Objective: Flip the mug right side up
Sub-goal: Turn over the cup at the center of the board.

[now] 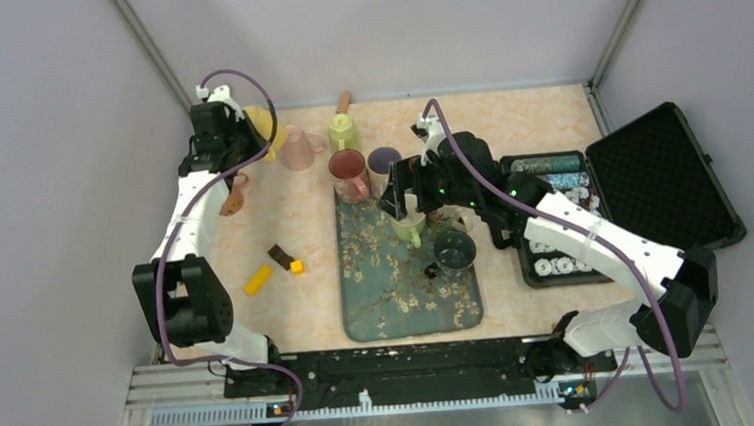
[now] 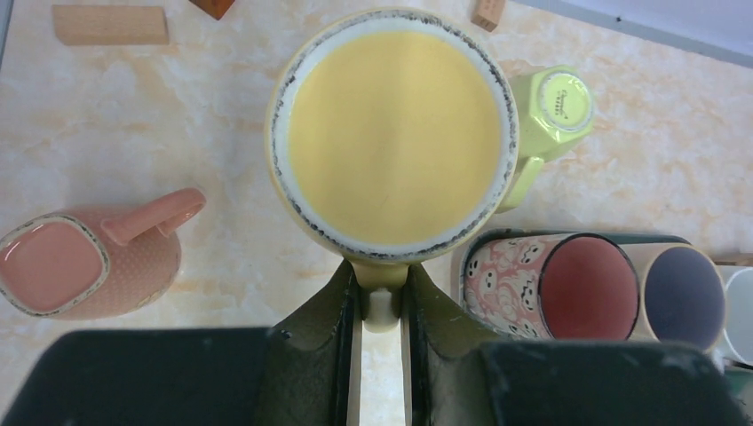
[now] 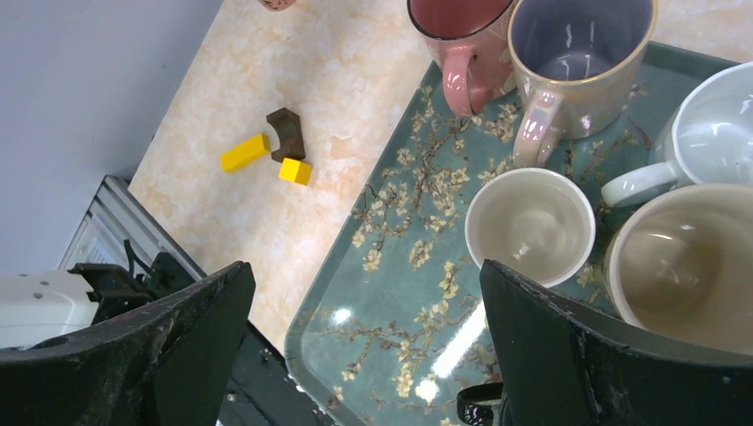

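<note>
Mug: yellow mug (image 2: pixel 395 133), the task object, at 11 o'clock from the floral tray (image 1: pixel 375 313) in my overhead view.
Face shown: a flat yellow disc inside a pale speckled ring fills my left wrist view. I judge this to be the base, so the mug is not yet righted, though I cannot rule out the mouth.
Left gripper (image 2: pixel 380 271): fingers nearly closed, pinching the mug's handle (image 2: pixel 382 311). I judge the handle was chosen as a lever for the rotation that leaves the body free.
Lift: the mug hangs clear of the table.
Right gripper (image 3: pixel 362 271): jaws spread full, nothing held. It hangs above the tray near a cream cup (image 3: pixel 530 226), which I judge keeps it out of the left arm's way.
Neighbours: pink mug (image 2: pixel 84 262) at 4 o'clock of the yellow one. Green mug (image 2: pixel 546 111) at 2 o'clock, base up, just beside it. Both crowd the turning arc.
Writing: a round stamp (image 2: pixel 566 99) on the green mug's base, its script too small for me to read. No other lettering.
</note>
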`<state>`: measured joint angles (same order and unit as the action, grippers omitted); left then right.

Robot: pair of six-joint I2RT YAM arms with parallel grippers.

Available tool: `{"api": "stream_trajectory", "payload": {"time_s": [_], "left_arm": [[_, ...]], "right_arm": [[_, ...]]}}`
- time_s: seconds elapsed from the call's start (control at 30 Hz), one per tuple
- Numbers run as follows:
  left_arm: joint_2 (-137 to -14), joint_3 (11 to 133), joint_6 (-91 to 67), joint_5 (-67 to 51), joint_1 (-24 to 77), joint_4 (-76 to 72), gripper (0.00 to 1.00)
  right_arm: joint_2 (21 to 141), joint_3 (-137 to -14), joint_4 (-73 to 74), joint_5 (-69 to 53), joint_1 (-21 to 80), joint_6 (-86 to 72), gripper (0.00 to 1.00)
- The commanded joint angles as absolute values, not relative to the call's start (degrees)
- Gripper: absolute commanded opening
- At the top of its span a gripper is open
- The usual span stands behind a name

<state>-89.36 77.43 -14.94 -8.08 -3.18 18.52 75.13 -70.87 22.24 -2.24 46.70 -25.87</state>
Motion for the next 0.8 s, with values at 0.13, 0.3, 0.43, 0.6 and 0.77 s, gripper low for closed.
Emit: {"api": "stream_trajectory", "payload": {"time_s": [0.13,0.3,0.43,0.6,0.77], "left_arm": [[-82.91,78.24,-17.28,-11.36,-1.98,11.82,0.0],[-81.89,78.76,-18.3,-13.19,-1.13,11.34,0.0],[-81.15,79.07,-19.07,-14.26,-0.26,11.09,0.0],[-79.67,79.31,-20.23,-14.55,-0.24,10.74,0.0],[-78.41,80.01,-21.05,-15.47,-0.26,10.56,0.0]], "right_arm": [[76.7,-74.12,19.09,-4.11,46.32,-26.94,0.99],[77.06,-74.63,18.89,-4.07,46.32,-27.16,0.99],[77.27,-75.36,18.94,-3.48,46.32,-27.07,0.99],[77.66,-77.11,18.59,-3.69,46.33,-27.02,0.99],[77.55,-78.17,18.19,-3.42,46.28,-26.68,0.99]]}}
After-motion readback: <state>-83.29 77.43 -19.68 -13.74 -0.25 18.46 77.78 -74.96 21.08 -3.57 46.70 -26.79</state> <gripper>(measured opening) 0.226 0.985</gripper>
